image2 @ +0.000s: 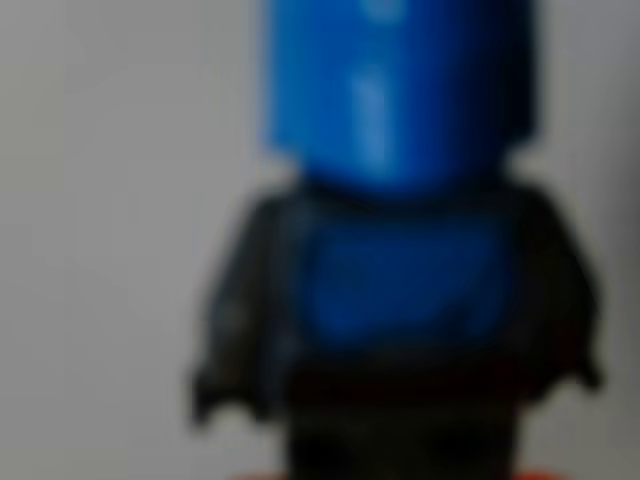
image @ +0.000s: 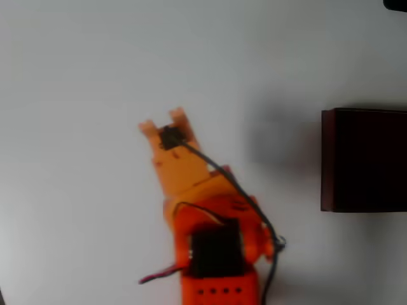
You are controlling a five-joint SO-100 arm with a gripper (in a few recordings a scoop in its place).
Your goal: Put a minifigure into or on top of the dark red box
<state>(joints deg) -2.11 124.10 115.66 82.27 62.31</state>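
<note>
- In the wrist view the minifigure (image2: 400, 250) sat right in front of the camera, blurred by closeness, upright in that picture with its blue head at the top and its dark body below, so its long axis ran up and down the frame.
- An orange sliver at the bottom edge of that view may have been part of the jaws, which were clamped on the figure and held it above the tabletop (image: 76, 76).
- In the overhead view the orange arm (image: 210, 241) reached from the near edge toward the middle, slightly to the left, its jaws (image: 163, 122) pointing away from the box; the figure itself was too small or hidden there.
- The dark red box (image: 364, 160) lay at the right edge of the overhead view, well apart from the jaws, with its dark interior facing up.
- Judging from this, the coming move would call for a swing to the right across bare tabletop, with nothing between the jaws and the box.
- The box's left wall was the edge to clear; a carry that came in too low could knock against it.
</note>
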